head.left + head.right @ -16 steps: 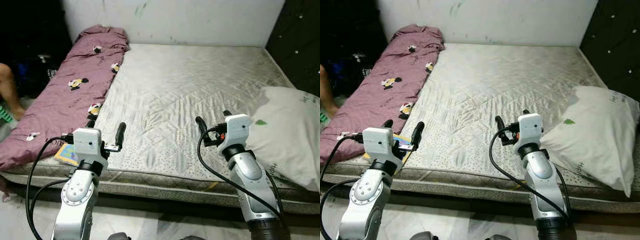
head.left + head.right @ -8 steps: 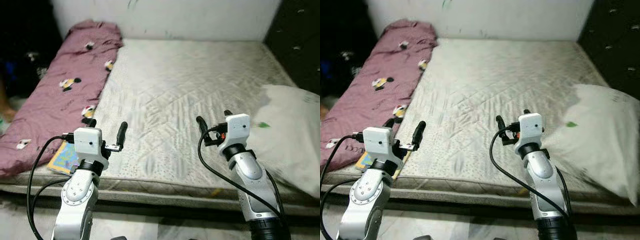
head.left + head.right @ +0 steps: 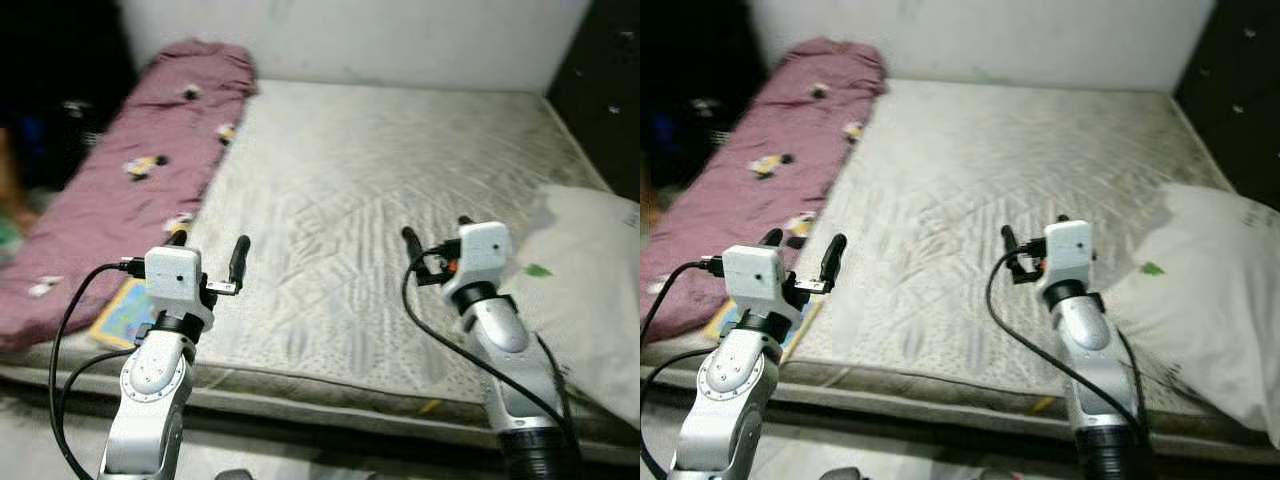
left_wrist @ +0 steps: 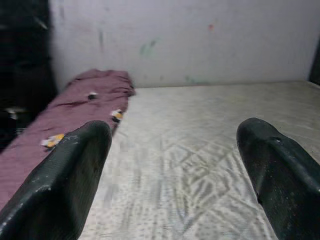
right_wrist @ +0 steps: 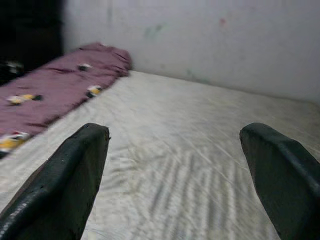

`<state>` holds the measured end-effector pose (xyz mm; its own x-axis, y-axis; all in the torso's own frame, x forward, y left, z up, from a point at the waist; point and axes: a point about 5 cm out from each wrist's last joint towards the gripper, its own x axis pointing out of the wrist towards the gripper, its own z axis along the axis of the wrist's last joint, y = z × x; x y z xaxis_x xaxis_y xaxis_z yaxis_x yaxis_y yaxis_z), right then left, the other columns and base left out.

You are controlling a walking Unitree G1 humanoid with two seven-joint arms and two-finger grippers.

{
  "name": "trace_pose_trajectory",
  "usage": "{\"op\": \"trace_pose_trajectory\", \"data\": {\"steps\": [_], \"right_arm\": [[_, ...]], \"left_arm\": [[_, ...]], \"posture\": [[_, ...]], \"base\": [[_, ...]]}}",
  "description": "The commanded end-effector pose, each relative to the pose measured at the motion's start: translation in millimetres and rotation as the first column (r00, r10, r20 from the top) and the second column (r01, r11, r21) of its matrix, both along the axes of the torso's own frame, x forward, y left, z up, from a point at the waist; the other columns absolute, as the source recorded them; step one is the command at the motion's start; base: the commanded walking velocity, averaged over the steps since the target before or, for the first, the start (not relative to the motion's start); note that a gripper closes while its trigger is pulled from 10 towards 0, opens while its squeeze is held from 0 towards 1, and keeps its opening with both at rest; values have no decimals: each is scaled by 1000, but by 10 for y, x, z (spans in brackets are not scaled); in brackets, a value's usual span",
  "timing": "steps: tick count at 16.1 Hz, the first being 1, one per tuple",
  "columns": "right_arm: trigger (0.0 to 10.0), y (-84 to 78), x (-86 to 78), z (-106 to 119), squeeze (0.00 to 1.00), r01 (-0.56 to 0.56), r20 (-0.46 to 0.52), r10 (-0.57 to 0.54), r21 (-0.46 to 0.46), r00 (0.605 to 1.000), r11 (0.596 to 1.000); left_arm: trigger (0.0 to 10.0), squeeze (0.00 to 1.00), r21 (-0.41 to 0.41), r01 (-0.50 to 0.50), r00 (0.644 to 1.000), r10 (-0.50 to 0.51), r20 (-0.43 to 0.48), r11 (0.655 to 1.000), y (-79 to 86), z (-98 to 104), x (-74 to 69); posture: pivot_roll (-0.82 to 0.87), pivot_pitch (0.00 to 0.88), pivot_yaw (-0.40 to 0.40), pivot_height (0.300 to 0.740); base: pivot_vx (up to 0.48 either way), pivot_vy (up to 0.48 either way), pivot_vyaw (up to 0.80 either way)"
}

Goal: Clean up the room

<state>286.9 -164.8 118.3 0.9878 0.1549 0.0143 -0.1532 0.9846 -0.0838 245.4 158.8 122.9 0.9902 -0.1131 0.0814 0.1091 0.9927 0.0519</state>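
Note:
A bare grey mattress (image 3: 380, 190) lies in front of me. A maroon blanket with cartoon prints (image 3: 140, 170) runs along its left side up to the wall. A white pillow (image 3: 590, 270) rests on the right side. A colourful book (image 3: 125, 312) lies at the near left corner, beside the blanket. My left gripper (image 3: 208, 245) is held open over the mattress's near left part. My right gripper (image 3: 436, 230) is open too, just left of the pillow. Neither holds anything.
A white wall (image 3: 400, 40) closes the far side of the bed. A dark headboard or cabinet (image 3: 615, 90) stands at the right. Dark clutter (image 3: 50, 120) fills the space left of the bed. Pale floor (image 3: 40, 430) shows below the mattress edge.
The view has shifted and blurred as the camera moved. Both grippers keep the same open pose in front of me. The person's leg at the far left is still partly in the picture.

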Motion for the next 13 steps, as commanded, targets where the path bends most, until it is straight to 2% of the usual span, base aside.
{"op": "trace_pose_trajectory", "data": {"steps": [1, 4, 13], "right_arm": [[10000, -13, -7, 16, 0, 12, 2, -12, -10, 1000, 1000], [10000, -3, -20, -9, 0, 18, -3, -18, -7, 1000, 1000], [10000, -2, -10, -38, 0, 7, -8, -7, -14, 1000, 1000]], "left_arm": [[10000, 0, 9, 0, 1000, 0, 5, 1000, 9, 21, 5], [10000, 0, 10, 10, 1000, -10, -3, 1000, -11, 3, -14], [10000, 0, -1, 18, 1000, -18, -24, 1000, -40, -48, -15]], "posture": [[-56, 0, 4, 740], [-57, 0, 10, 740], [-62, 0, 5, 740]], "base": [[0, 0, -438], [0, -313, -550], [0, -429, 0]]}}
